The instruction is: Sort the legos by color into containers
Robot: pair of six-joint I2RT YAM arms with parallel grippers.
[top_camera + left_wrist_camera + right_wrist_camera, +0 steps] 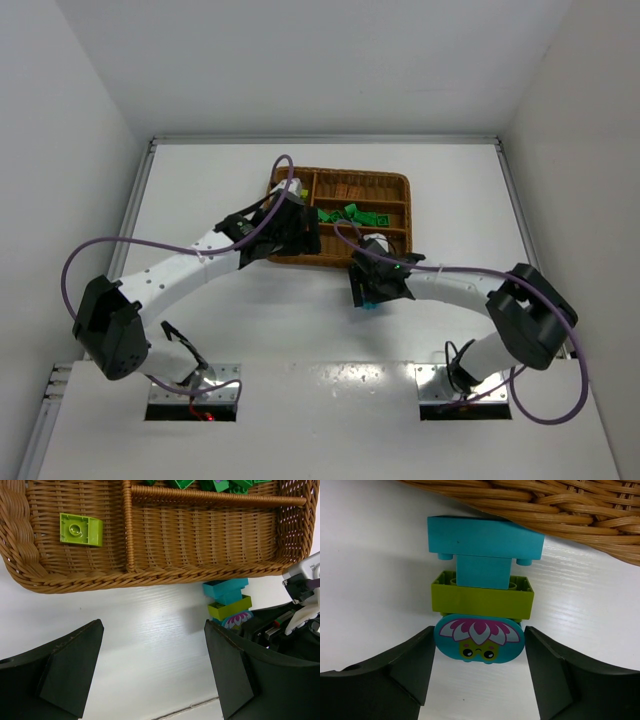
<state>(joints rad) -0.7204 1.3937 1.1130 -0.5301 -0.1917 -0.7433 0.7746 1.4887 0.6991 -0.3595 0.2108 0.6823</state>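
Outside the wicker tray [570, 510] | your right gripper [479, 650] spread around flower-printed cyan lego [479, 636] | left gripper [152, 625] spread, empty.

No letters, numbers or brand names are readable; one cyan lego [479, 640] shows only a printed flower face.

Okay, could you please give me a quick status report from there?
Left gripper open and empty, near the tray rim. Right gripper open, straddling the cyan-and-lime brick stack on the table. Tray rim close beyond the stack.
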